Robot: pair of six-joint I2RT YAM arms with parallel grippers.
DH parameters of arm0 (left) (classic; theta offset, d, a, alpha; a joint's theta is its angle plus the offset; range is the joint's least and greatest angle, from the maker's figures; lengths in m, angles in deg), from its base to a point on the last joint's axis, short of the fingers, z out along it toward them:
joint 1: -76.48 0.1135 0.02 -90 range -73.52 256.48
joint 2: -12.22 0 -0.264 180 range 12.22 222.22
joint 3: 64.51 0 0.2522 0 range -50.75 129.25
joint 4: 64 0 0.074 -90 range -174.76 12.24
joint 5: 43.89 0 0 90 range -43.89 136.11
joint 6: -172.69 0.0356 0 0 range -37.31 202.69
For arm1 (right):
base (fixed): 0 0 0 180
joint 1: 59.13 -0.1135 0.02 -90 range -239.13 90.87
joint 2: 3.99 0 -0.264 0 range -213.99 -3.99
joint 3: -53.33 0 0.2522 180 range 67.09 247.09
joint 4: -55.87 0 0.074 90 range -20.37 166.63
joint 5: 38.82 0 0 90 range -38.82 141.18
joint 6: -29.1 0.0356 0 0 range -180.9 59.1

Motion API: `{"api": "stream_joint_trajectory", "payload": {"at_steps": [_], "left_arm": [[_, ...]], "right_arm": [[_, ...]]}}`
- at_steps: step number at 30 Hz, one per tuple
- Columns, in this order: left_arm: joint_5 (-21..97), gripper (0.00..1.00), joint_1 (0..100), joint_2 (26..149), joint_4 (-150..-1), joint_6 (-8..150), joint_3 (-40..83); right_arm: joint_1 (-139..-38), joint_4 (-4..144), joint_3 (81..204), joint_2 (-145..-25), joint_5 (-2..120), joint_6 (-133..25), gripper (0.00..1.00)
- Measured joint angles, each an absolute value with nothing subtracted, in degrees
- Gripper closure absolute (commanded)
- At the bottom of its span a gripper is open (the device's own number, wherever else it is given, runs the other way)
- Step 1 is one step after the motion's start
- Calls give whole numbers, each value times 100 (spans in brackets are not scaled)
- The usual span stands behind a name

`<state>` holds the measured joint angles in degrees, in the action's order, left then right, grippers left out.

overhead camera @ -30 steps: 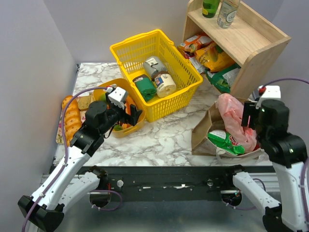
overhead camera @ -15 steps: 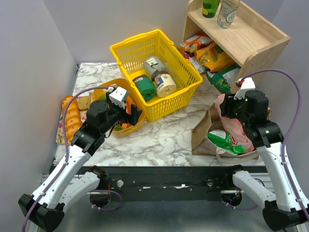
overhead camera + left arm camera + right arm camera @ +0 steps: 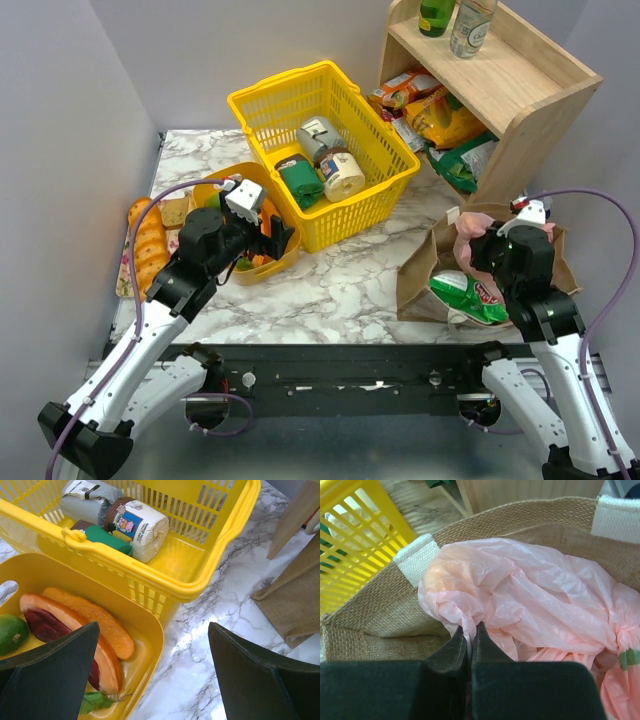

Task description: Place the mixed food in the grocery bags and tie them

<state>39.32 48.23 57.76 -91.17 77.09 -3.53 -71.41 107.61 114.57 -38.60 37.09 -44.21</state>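
- One long braided bread loaf (image 3: 148,245) is seen at the left edge of the worktop (image 3: 340,280), its long axis running from the far edge to the near edge.
- One yellow tub (image 3: 75,575) is set just right of the loaf, touching the basket.
- Toy food is held in the tub. Four pieces can be counted in the left wrist view: one green lime (image 3: 11,632), one long orange piece (image 3: 92,620), one red-and-orange slice (image 3: 60,635) and one green leaf (image 3: 95,700).
- The two long pieces lie side by side, slanted from that view's upper left to its lower right.
- The left claw (image 3: 155,680) is held over the tub's right rim with its fingers wide apart and nothing between them.
- One yellow mesh basket (image 3: 276,80) is placed toward the far edge; three wrapped packs are lying on their sides in it.
- One wooden shelf (image 3: 520,90) is stood at the far right corner.
- One brown bag (image 3: 420,270) is found near the near right corner, and two white handles (image 3: 417,557) are counted on it.
- One crisp packet (image 3: 465,295) is lodged in the bag's mouth, its long axis roughly along the near edge and its red logo toward the right end.
- One pink bag (image 3: 545,600) is crumpled in the brown bag, above the packet.
- The right claw (image 3: 470,630) is pressed together on a fold of the pink bag.
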Motion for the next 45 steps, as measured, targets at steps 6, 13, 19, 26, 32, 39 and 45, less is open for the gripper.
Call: {"api": "stream_joint_trajectory", "payload": {"at_steps": [6,13,19,26,32,39,45], "left_arm": [[3932,1,4820,5773,-9119,7704,-353],[3963,1,4820,5719,-9119,7661,-353],[4184,1,4910,5728,-9143,7584,-349],[4271,1,5867,5911,-9357,7442,-183],[4387,1,6375,5994,-9421,7274,202],[4553,1,6399,5776,-9368,7171,368],[4623,1,6399,5688,-9377,7064,469]], "right_arm": [[-7141,10888,11459,-4030,3641,-4093,33],[-7141,11087,11466,-3936,3622,-4305,12],[-7141,11069,11796,-3484,3620,-4764,0],[-7101,11001,12878,-4214,3403,-5243,0],[-7003,10844,13162,-4596,3700,-5304,0],[-6999,10330,13164,-3860,4203,-5304,0],[-6999,10177,13162,-3691,4323,-5350,0]]}}
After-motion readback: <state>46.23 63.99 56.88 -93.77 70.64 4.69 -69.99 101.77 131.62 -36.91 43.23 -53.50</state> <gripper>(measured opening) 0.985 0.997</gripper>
